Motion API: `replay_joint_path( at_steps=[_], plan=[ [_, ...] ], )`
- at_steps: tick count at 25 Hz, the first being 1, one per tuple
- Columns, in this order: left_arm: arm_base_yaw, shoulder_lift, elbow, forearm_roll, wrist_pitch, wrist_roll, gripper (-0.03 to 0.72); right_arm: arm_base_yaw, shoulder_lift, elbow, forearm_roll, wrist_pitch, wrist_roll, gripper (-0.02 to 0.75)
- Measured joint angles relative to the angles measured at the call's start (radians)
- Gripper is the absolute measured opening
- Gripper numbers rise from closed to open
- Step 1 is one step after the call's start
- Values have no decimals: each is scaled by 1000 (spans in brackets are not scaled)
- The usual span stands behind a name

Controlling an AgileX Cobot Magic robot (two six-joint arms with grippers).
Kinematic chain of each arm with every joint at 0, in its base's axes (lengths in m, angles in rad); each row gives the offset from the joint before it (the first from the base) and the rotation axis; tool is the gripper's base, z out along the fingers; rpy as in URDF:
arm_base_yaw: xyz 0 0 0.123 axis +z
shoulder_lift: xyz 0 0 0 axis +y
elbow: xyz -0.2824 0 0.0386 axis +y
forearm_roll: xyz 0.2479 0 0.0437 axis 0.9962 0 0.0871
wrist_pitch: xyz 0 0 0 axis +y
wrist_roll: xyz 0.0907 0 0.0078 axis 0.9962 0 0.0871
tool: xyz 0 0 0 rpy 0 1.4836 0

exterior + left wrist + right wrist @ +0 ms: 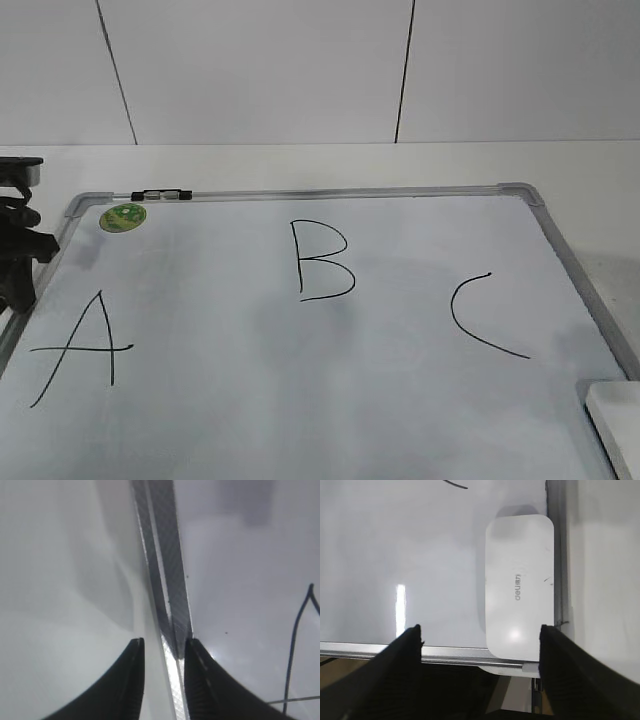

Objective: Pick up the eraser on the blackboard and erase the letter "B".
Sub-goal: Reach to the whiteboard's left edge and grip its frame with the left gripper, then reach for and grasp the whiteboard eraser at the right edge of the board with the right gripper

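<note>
The blackboard is a white dry-erase board with a grey frame. The letter "B" is drawn in black at its upper middle. The white eraser lies in the board's near right corner, overhanging the frame; only its corner shows in the exterior view. My right gripper is open and empty, above the board's near edge, with the eraser's near end between its fingers. My left gripper is open a little and empty over the board's left frame; its arm shows at the exterior view's left edge.
A slanted "A" and a curved "C" flank the "B". A round green magnet and a marker pen sit at the board's far left corner. A white wall stands behind the table.
</note>
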Motion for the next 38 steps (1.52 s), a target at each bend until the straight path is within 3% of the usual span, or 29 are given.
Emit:
replay_joint_path(
  at_steps=[10,17,21,38],
  plan=[
    [0,20,-6,-2,4,0,168,0,0,0,0,-14,0,583],
    [0,33,-16,-23,22,-7,41,0,-59,0,-53,-5,3,583],
    [0,34,-17,-27,24,-16,34,0,-75,-2,-100,76,41,583],
    [0,34,-20,-41,24,-17,32,11,-50,-74,-132,92,15,583]
  ],
)
